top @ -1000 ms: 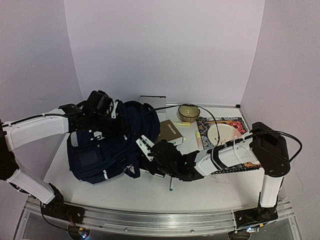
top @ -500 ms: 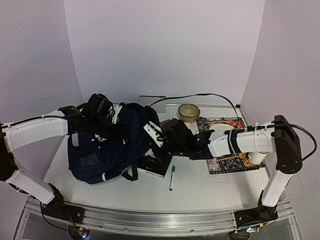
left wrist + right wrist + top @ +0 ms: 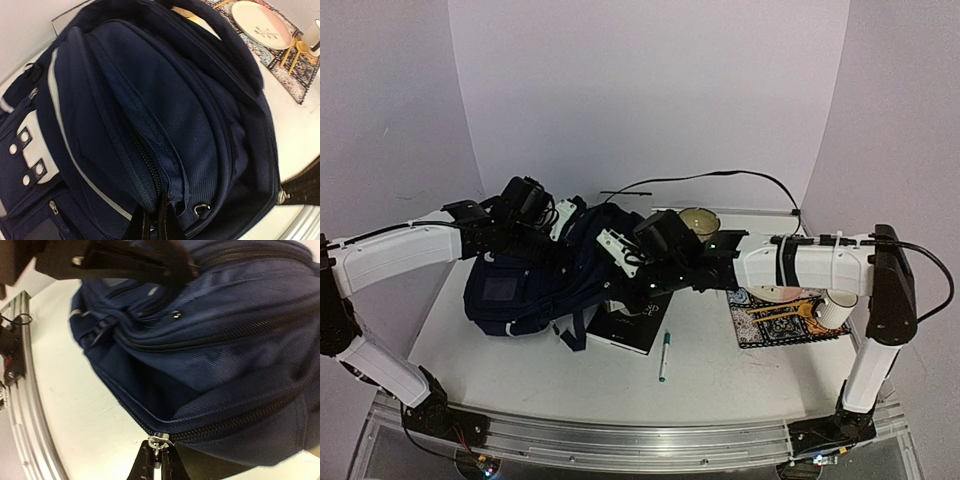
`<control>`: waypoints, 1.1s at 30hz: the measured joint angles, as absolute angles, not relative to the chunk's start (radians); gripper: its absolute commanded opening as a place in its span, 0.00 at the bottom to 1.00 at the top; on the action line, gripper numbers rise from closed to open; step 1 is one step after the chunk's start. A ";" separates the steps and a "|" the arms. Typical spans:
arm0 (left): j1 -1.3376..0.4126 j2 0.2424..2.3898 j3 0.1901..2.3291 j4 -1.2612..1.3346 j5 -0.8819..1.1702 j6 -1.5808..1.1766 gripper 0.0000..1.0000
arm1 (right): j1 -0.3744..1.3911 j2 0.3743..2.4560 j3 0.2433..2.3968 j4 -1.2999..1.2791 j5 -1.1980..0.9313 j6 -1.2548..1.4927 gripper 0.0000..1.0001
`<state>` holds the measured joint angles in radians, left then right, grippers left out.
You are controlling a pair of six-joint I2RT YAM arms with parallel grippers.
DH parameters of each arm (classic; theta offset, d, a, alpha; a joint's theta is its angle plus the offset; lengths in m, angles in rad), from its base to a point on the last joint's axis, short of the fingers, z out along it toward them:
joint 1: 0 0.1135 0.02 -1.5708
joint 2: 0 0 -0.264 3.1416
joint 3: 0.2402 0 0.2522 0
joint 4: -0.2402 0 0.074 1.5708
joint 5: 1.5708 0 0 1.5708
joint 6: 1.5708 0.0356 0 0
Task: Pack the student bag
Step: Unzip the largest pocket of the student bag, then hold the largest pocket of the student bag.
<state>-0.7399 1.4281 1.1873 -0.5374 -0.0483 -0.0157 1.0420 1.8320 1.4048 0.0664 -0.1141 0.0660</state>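
- One pen (image 3: 663,357) with a teal cap lies nearest the arm bases on the table (image 3: 540,390).
- Black notebook (image 3: 632,328) is just behind it, left edge touching the student bag (image 3: 510,295).
- Student bag sits left of table centre, both arms reaching onto it.
- Right gripper (image 3: 156,457) is clenched on a metal zipper pull (image 3: 159,440) at the bag's lower seam.
- Left gripper (image 3: 159,220) is pinched tight on a fabric fold beside a zipper.
- Patterned placemat (image 3: 785,322) lies to the right, with a white cup (image 3: 832,312) on it.
- Bowl (image 3: 698,222) is at the far edge.

Soft, even light; the student bag (image 3: 225,340) blurs slightly in wrist views.
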 measured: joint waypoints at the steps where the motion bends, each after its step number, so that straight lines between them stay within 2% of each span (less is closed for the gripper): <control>1: -0.740 1.428 1.187 -0.533 -0.059 -0.006 0.14 | 1.043 1.847 1.427 0.057 -0.128 0.074 0.00; 8: -0.727 1.352 1.134 -0.470 -0.101 -0.005 0.44 | 1.057 1.937 1.545 -0.013 -0.210 0.110 0.00; 12: -0.716 1.224 1.039 -0.444 -0.090 -0.034 0.54 | 1.072 1.964 1.578 -0.046 -0.236 0.123 0.00; 19: -0.713 1.067 0.880 -0.434 0.023 -0.048 0.60 | 1.074 1.990 1.606 -0.076 -0.253 0.136 0.00; 33: -0.717 1.005 0.660 -0.258 0.251 0.160 0.60 | 1.074 1.996 1.618 -0.089 -0.255 0.139 0.01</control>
<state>-0.7172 1.0053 0.6603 -0.2580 0.2508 0.1598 1.0744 1.9956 1.6184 -0.0893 -0.2554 0.1394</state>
